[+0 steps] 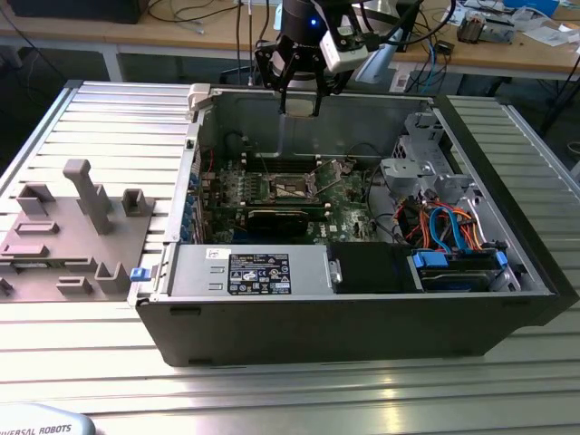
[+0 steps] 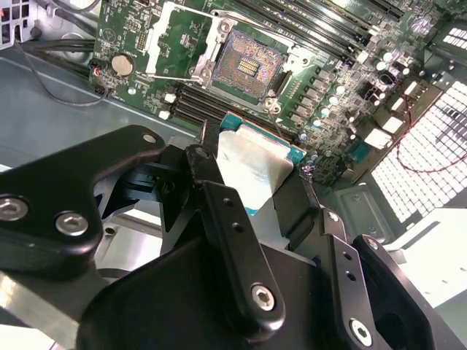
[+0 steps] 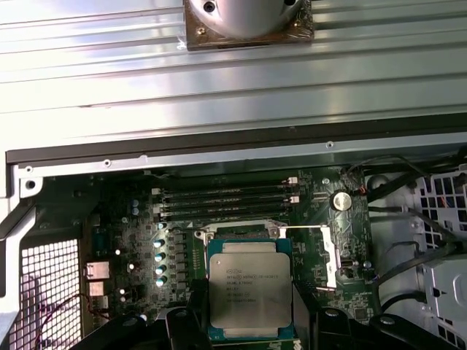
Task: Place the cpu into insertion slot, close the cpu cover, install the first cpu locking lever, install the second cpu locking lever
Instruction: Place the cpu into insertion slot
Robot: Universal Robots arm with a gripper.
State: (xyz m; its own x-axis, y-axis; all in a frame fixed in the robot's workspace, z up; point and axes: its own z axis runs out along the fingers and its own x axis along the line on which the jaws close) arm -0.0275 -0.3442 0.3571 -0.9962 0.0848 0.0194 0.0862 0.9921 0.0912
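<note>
- Tool (image 1: 300, 98) is pinching the cpu (image 3: 249, 284) by two opposite edges, up high over the open computer case (image 1: 344, 317) and well clear of the motherboard (image 2: 139, 22).
- cpu sits flat in the grip with its metal top facing up, and its slightly longer sides run along the grip.
- insertion slot (image 2: 248, 64) is bare and lies below the tool. In the exterior view it's down and toward the camera from there.
- cpu cover (image 2: 157, 40) is flipped open beside the slot, so nothing's in the way.
- cpu edges look roughly square with the slot, so I'd say the gap is mostly downward.
</note>
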